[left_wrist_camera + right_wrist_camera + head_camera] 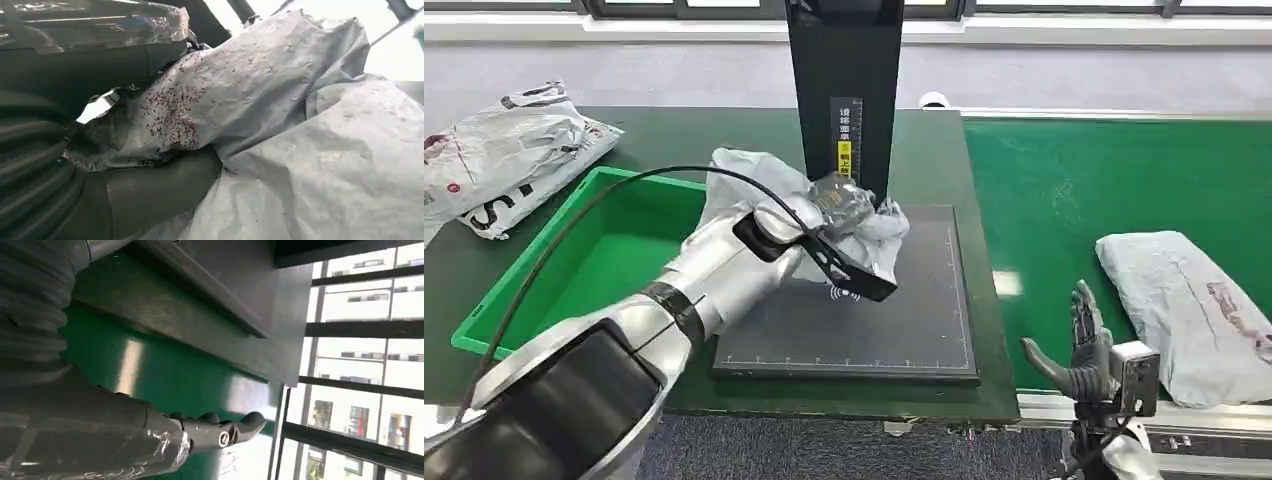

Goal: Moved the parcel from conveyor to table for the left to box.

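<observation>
We see our left hand (839, 205) clamped on a crumpled grey parcel (754, 185), holding it over the back edge of the dark mat (904, 320) that lies on the table (929, 150). The parcel bunches up around the hand, one part spreading toward the green bin (584, 270), another part hanging by the foot of the black post (844, 80) that rises at the rear of the mat. We cannot tell whether the parcel's lowest folds touch the mat or hang just above it. In our left wrist view the parcel (280, 125) crowds right up against the hand (155, 185), its wrinkled grey wrap speckled with dark red print, and the thick grey thumb presses under one fold.

Our right hand (1084, 350) stands low at the near edge of the green conveyor (1064, 180), fingers apart and pointing up, holding nothing. In the right wrist view its fingers (235, 427) stretch out over the green belt (165, 375), spread loose with nothing between them.

A second grey parcel (1189, 310) lies flat on the conveyor, just beside our right hand but apart from it. Beyond the green bin, at the far left corner of the table, rests a white bag (504, 155) with dark lettering, well apart from everything we hold.
</observation>
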`<state>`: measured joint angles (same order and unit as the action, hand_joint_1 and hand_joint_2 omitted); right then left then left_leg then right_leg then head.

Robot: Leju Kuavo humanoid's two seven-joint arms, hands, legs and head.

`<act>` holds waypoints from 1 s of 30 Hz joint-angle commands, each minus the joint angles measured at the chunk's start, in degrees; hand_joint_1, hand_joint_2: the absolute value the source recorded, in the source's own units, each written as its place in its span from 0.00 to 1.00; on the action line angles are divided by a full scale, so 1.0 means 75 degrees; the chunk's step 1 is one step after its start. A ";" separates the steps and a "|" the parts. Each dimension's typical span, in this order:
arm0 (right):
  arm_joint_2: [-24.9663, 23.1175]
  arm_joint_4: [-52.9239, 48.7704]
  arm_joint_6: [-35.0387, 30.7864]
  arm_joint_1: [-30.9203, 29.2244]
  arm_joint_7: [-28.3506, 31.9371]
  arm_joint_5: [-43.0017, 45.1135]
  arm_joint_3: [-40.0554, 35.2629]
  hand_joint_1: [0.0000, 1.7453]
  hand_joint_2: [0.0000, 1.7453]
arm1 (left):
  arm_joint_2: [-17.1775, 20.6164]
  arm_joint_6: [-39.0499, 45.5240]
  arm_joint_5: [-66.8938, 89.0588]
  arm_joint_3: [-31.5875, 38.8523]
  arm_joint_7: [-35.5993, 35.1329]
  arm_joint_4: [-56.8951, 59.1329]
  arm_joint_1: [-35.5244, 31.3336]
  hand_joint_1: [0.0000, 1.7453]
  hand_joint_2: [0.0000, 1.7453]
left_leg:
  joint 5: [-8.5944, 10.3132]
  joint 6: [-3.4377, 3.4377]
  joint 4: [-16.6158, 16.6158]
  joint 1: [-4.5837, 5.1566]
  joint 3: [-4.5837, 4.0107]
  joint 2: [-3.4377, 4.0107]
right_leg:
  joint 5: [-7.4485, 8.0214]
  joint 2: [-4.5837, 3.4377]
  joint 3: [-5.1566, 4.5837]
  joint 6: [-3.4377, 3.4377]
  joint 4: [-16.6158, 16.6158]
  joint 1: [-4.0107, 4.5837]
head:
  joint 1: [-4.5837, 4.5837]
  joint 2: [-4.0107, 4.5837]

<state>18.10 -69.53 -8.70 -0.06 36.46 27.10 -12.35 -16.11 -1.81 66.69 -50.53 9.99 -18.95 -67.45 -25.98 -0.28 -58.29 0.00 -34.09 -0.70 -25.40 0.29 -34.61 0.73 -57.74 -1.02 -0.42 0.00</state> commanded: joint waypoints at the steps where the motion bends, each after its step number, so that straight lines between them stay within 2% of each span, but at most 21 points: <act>1: 0.0389 -0.0990 -0.0182 0.0719 -0.0147 0.0030 -0.0119 0.00 1.00 | 0.0486 0.1073 0.0046 0.0330 -0.0731 -0.0187 -0.0476 1.00 1.00 | -0.0005 -0.0005 0.0009 -0.0006 0.0021 0.0041 | 0.0010 -0.0034 0.0013 -0.0011 0.0017 0.0008 | 0.0000 0.0000; 3: 0.0310 -0.1221 -0.0273 0.0956 -0.0150 0.0035 -0.0023 0.00 1.00 | 0.0874 0.1695 0.0142 0.0511 -0.1234 -0.0469 -0.0662 1.00 1.00 | -0.0002 -0.0005 -0.0004 -0.0004 0.0005 0.0021 | 0.0000 -0.0022 -0.0002 -0.0009 -0.0001 0.0006 | 0.0000 0.0000; 6: -0.0337 -0.1457 -0.0359 0.1011 -0.0260 -0.0434 0.0199 0.00 1.00 | 0.1545 0.1992 0.0511 0.0906 -0.1886 -0.1366 -0.0679 1.00 1.00 | -0.0004 -0.0007 -0.0008 -0.0003 0.0000 0.0039 | 0.0000 -0.0033 -0.0015 -0.0011 -0.0011 0.0004 | 0.0003 0.0000; 10: -0.1363 -0.2117 -0.0288 0.1223 -0.0709 -0.1507 0.0655 0.00 1.00 | 0.2430 0.1329 0.1826 0.1834 -0.2737 -0.3004 -0.0239 1.00 1.00 | -0.0004 -0.0021 0.0012 -0.0011 0.0024 0.0101 | 0.0013 -0.0093 -0.0014 -0.0026 -0.0002 0.0012 | 0.0000 0.0000; 12: -0.1675 -0.2410 -0.0196 0.1346 -0.0847 -0.1765 0.0878 0.00 1.00 | 0.2773 0.0914 0.2383 0.2227 -0.3082 -0.3325 -0.0149 1.00 1.00 | 0.0001 -0.0021 0.0014 -0.0018 0.0024 0.0089 | 0.0009 -0.0083 -0.0015 -0.0025 -0.0004 0.0020 | 0.0000 0.0000; 15: -0.2405 -0.2890 0.0148 0.1404 -0.1268 -0.2455 0.1393 0.00 1.00 | 0.3112 0.0673 0.3081 0.3173 -0.2923 -0.3616 0.0046 1.00 1.00 | 0.0005 -0.0030 0.0029 -0.0017 0.0032 0.0104 | 0.0006 -0.0097 -0.0018 -0.0031 -0.0005 0.0017 | 0.0000 0.0000; 17: -0.2434 -0.2913 0.0167 0.1406 -0.1299 -0.2491 0.1421 0.00 1.00 | 0.3113 0.0687 0.3109 0.3228 -0.2869 -0.3617 0.0057 1.00 1.00 | 0.0010 -0.0032 0.0024 -0.0021 0.0022 0.0092 | 0.0004 -0.0088 -0.0021 -0.0026 -0.0014 0.0019 | 0.0000 0.0000; 18: -0.2673 -0.2987 0.0339 0.1390 -0.1346 -0.2657 0.1648 0.00 1.00 | 0.3317 0.0415 0.3109 0.2999 -0.3366 -0.3533 -0.0018 1.00 1.00 | 0.0009 -0.0034 0.0027 -0.0027 0.0029 0.0104 | 0.0007 -0.0100 -0.0016 -0.0030 -0.0008 0.0027 | 0.0000 0.0000; 21: -0.3021 -0.3291 0.0534 0.1394 -0.1545 -0.2994 0.1910 0.00 1.00 | 0.3842 0.0063 0.3109 0.2990 -0.3688 -0.3139 -0.0188 1.00 1.00 | 0.0009 -0.0040 0.0028 -0.0027 0.0032 0.0107 | 0.0010 -0.0104 -0.0020 -0.0037 -0.0006 0.0027 | 0.0000 0.0000; 23: -0.3246 -0.3402 0.0779 0.1374 -0.1688 -0.3252 0.2173 0.00 1.00 | 0.4069 -0.0007 0.3109 0.3015 -0.3869 -0.2361 -0.0398 1.00 1.00 | 0.0008 -0.0039 0.0021 -0.0025 0.0025 0.0105 | 0.0007 -0.0104 -0.0028 -0.0034 -0.0017 0.0024 | 0.0000 0.0000; 27: -0.3376 -0.3348 0.1064 0.1266 -0.1698 -0.3417 0.2422 0.00 1.00 | 0.4165 -0.0215 0.3109 0.3417 -0.3990 -0.1130 -0.0393 1.00 1.00 | 0.0015 -0.0041 0.0021 -0.0026 0.0026 0.0088 | 0.0007 -0.0087 -0.0018 -0.0031 -0.0012 0.0025 | -0.0003 0.0000; 30: -0.3431 -0.3364 0.1116 0.1264 -0.1709 -0.3455 0.2462 0.00 1.00 | 0.4165 -0.0034 0.3109 0.3421 -0.4010 -0.0998 -0.0339 1.00 1.00 | 0.0018 -0.0042 0.0030 -0.0025 0.0036 0.0088 | 0.0010 -0.0086 -0.0009 -0.0036 -0.0004 0.0024 | -0.0003 0.0000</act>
<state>-2.27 -94.05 -1.36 10.79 24.22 1.79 -0.84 12.85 -2.12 87.23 -27.61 -19.52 -38.46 -67.67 -25.83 -0.57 -58.15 -0.17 -33.97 -0.21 -25.35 -0.22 -34.77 0.52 -57.84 -0.87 -0.44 0.00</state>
